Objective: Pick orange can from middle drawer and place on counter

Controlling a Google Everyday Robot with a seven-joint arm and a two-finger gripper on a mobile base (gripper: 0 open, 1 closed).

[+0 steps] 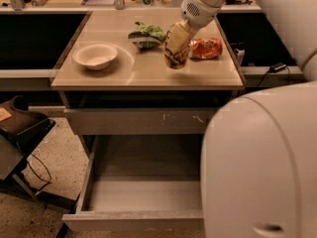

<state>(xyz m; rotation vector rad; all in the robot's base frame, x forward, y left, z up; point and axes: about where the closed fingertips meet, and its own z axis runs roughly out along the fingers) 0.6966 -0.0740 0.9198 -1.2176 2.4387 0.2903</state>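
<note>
My gripper [176, 47] comes down from the upper right over the beige counter [124, 73]. It is shut on the orange can [175, 61], a dark orange-brown can held upright with its base at or just above the counter top, right of the middle. The fingers cover the can's upper part. The middle drawer [143, 195] stands pulled out below, and its grey floor is bare.
A white bowl [95, 56] sits on the counter's left, a green bag [146, 35] at the back, and a crushed orange-red can [206, 47] right of the gripper. The scratched drawer front [148, 120] above is shut. My white body [262, 162] fills the right foreground. A black chair [20, 128] stands left.
</note>
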